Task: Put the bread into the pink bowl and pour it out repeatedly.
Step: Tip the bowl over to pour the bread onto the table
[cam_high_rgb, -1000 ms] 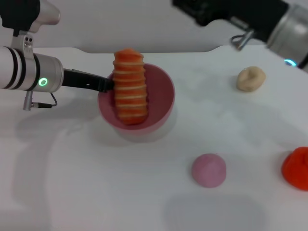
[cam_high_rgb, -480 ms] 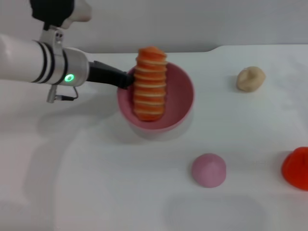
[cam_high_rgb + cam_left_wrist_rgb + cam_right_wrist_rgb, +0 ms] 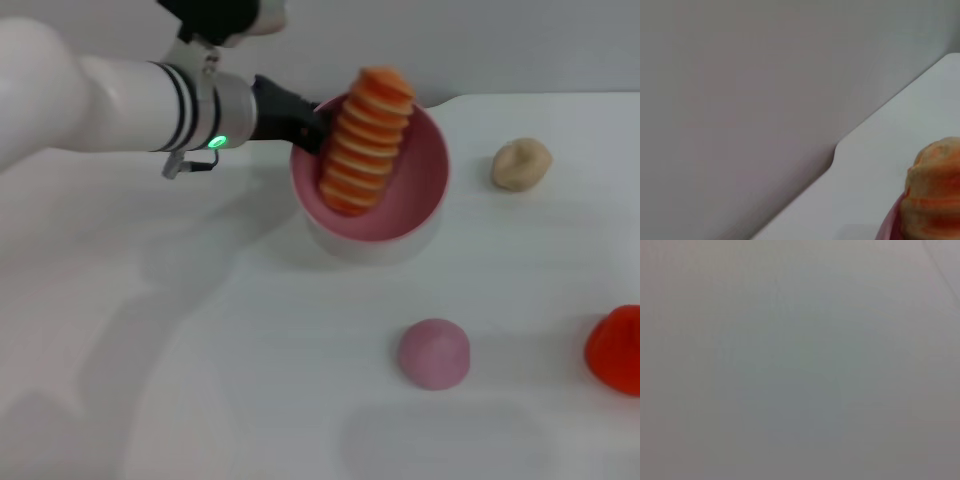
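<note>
Pink bun point(image 3: 434, 353) lower centre, clear of work. Bowl point(image 3: 420, 215) upper centre, lifted, bread point(image 3: 366, 141) leaning inside, top overhanging rim. Left gripper point(image 3: 310, 128) pinches bowl's far-left rim. Risk: tilt lets bread topple out early.

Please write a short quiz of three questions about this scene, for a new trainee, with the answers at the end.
1. True or false: the bread lies flat on the table, outside the pink bowl.
2. Which hand is at the bowl's rim? A) left hand B) right hand
3. Fill the gap: the small beige lump is on the bowl's ____ side, as the robot sees it.

Key:
1. False. The bread stands leaning inside the bowl, and its top end rises above the rim.
2. A. The left hand grips the rim on the robot's left side; the right hand is not in view.
3. Right.
</note>
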Robot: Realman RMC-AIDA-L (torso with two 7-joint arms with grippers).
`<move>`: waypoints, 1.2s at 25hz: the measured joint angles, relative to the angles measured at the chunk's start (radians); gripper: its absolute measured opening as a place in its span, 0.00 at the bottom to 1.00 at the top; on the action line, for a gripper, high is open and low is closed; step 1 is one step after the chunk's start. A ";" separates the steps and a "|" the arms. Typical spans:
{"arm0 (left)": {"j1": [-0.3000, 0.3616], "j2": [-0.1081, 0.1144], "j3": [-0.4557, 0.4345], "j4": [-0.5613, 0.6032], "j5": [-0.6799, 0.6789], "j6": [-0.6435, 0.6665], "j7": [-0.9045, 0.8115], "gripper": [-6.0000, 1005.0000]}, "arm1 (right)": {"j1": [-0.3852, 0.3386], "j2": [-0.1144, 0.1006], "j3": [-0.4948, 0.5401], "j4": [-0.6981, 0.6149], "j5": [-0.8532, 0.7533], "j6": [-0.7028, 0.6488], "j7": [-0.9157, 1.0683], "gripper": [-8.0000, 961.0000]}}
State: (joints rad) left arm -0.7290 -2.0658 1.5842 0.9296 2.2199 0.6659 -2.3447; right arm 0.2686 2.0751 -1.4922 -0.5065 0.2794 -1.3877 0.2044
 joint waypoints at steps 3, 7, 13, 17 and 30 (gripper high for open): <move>0.006 -0.001 0.109 0.030 0.038 -0.117 0.006 0.05 | -0.004 0.002 0.000 0.002 0.001 -0.001 0.000 0.59; 0.018 -0.003 0.193 0.058 0.103 -0.212 0.006 0.05 | -0.005 0.003 0.000 0.003 0.001 -0.002 -0.001 0.59; 0.022 -0.006 0.293 0.075 0.194 -0.323 0.006 0.05 | -0.002 0.003 -0.006 0.004 0.001 -0.003 0.001 0.59; 0.041 -0.007 0.399 0.102 0.304 -0.432 0.007 0.05 | 0.000 0.004 -0.009 0.002 0.001 -0.003 0.006 0.59; 0.151 -0.012 0.545 0.099 0.485 -0.945 0.138 0.05 | 0.001 0.004 -0.026 -0.004 -0.003 -0.018 0.010 0.59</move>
State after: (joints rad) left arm -0.5781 -2.0780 2.1291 1.0284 2.7052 -0.2793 -2.2071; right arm 0.2694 2.0786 -1.5183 -0.5108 0.2767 -1.4054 0.2141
